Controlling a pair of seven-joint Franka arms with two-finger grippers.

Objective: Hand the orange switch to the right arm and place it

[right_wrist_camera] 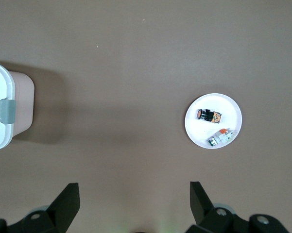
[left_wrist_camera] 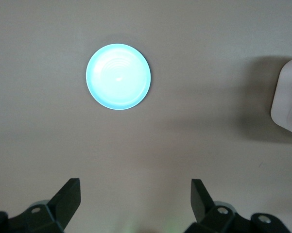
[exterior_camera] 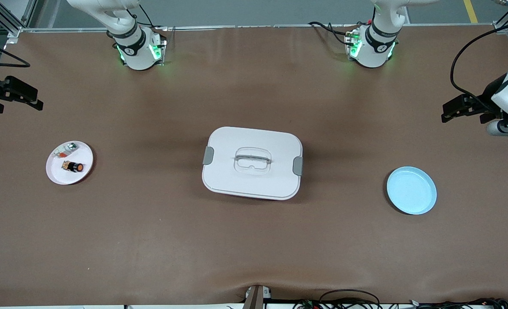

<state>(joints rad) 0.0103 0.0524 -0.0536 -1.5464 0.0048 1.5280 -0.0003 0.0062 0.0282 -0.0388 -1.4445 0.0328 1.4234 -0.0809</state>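
Observation:
The orange switch (exterior_camera: 73, 166), a tiny black cylinder with an orange cap, lies on its side on a small white plate (exterior_camera: 58, 175) toward the right arm's end of the table. It also shows in the right wrist view (right_wrist_camera: 207, 115) on that plate (right_wrist_camera: 231, 108). My right gripper (exterior_camera: 34, 102) is open and empty, raised over bare table at that end, apart from the plate. My left gripper (exterior_camera: 448, 114) is open and empty, raised over the table at the left arm's end. Their fingers stand wide apart in the wrist views, left (left_wrist_camera: 134, 187) and right (right_wrist_camera: 134, 190).
A small silver-white part with a red-orange bit (exterior_camera: 67, 149) lies on the same white plate beside the switch. A white lidded box with a handle (exterior_camera: 252, 162) stands mid-table. A light blue plate (exterior_camera: 411, 190) lies toward the left arm's end and shows in the left wrist view (left_wrist_camera: 118, 76).

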